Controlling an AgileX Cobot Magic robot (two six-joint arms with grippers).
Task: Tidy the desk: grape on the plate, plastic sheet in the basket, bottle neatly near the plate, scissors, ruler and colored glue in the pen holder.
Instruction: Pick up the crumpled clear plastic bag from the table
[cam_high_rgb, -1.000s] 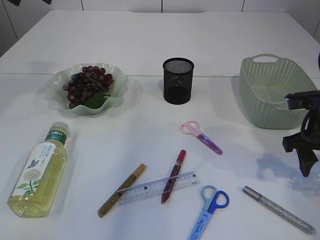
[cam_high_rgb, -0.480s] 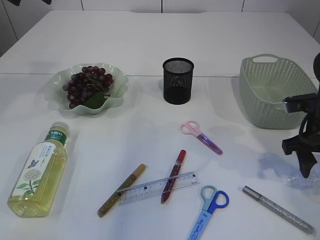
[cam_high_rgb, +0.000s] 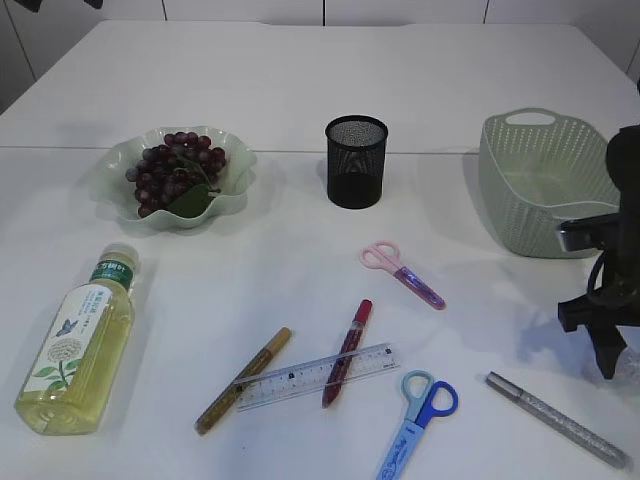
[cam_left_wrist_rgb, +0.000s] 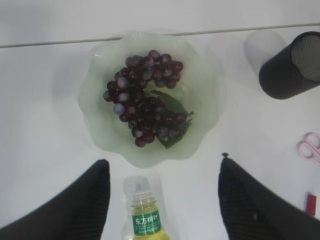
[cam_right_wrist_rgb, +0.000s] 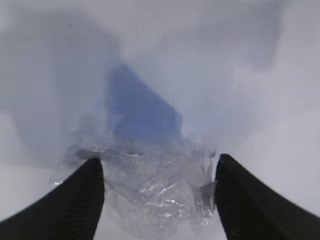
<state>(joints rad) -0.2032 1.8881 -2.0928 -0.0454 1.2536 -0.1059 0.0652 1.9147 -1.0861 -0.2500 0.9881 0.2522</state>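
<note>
Both grippers are gaping empty, the right gripper (cam_right_wrist_rgb: 157, 200) straddling the crumpled plastic sheet (cam_right_wrist_rgb: 150, 187) on the surface beside the basket (cam_high_rgb: 540, 180), needing to close, lift and carry it over

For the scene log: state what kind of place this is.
Probably a staged desk in a robot lab: a plain white table bearing stationery such as a ruler, a mesh pen holder and a basket.
</note>
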